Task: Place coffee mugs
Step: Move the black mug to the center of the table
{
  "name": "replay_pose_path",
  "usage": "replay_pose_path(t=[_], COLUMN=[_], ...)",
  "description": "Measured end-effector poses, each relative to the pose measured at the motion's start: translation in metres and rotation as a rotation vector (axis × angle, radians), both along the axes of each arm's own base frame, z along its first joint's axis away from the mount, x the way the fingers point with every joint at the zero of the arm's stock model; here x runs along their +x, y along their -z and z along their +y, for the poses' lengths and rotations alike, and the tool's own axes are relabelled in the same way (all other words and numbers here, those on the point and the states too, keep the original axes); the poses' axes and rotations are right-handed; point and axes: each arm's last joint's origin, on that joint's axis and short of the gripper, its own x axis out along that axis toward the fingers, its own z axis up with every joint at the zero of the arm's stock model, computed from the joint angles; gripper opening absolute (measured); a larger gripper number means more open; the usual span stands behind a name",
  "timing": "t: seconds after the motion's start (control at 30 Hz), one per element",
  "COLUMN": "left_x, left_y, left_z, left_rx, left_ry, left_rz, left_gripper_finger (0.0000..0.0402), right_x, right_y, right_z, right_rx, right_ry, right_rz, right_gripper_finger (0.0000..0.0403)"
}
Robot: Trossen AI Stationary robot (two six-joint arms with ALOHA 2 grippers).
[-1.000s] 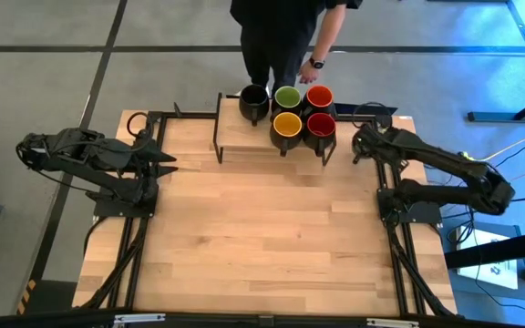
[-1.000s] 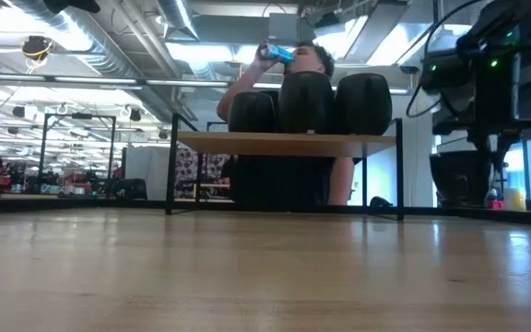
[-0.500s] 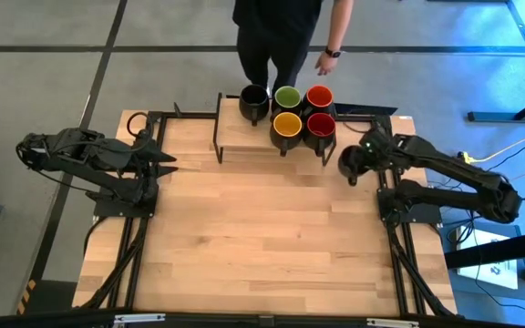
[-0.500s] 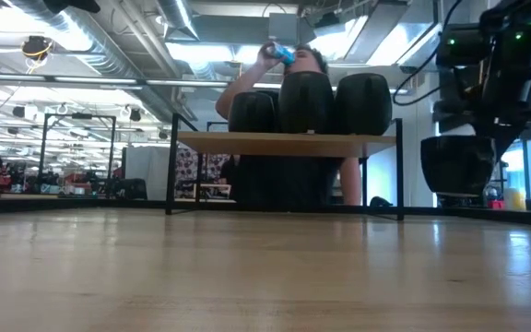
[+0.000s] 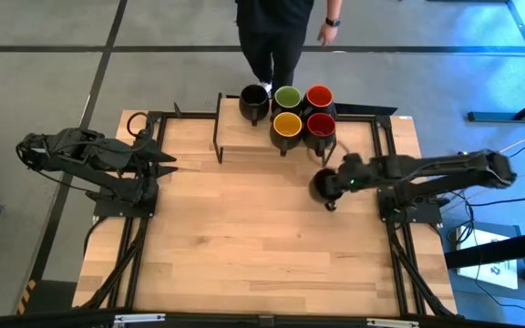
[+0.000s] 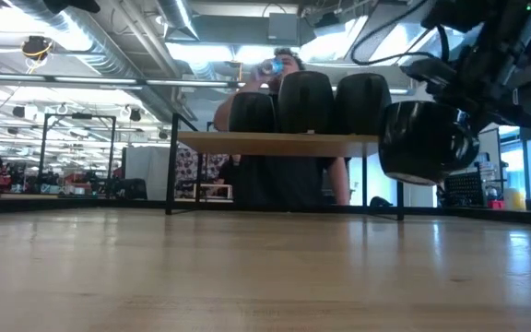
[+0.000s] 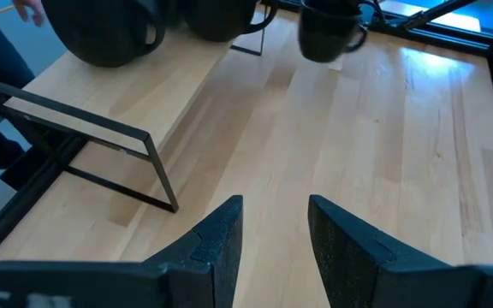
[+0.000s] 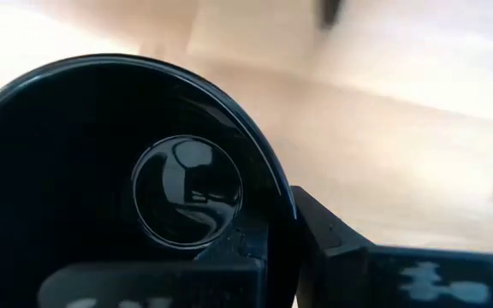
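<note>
Right gripper (image 5: 334, 185), clamped on black mug's (image 5: 322, 187) rim, now farther from shelf (image 5: 235, 137), above table (image 5: 262, 246).

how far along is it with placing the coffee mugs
Done: none stands on the table top yet. In hand: the right gripper holds a black mug in the air. Left: five mugs on the rack. The left gripper waits at the table's left side.

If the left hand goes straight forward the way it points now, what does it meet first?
Probably nothing nearby: the left hand, open, points across bare table. Farthest along stands the black mug held by the right hand.
</note>
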Motion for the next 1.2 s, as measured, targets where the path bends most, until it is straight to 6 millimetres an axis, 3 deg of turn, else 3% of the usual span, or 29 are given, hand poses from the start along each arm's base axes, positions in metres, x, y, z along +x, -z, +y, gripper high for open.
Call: replay_pose_path(t=[0.2,0.4,0.67,0.9,1.2], left_x=[0.000,0.000,0.000,0.001,0.005], left_y=[0.000,0.000,0.000,-0.002,-0.006], left_z=[0.000,0.000,0.000,0.000,-0.001], left_rx=[0.000,0.000,-0.001,-0.001,-0.018], left_ry=[0.000,0.000,0.001,-0.006,-0.009], left_rz=[0.000,0.000,-0.001,-0.024,-0.080], left_gripper_finger=[0.0128,0.0128,0.0128,0.0128,0.0128], right_x=[0.040,0.086,0.142,0.161,0.162], right_y=[-0.005,0.003,0.018,0.032,0.038], right_z=[0.033,0.061,0.077,0.081,0.082], right_rx=[-0.035,-0.040,0.015,0.044,0.058], right_ry=[-0.130,-0.218,-0.240,-0.221,-0.186], right_rz=[0.029,0.097,0.161,0.195,0.207], right_gripper_finger=[0.0006,0.0006,0.0006,0.0007,0.0010])
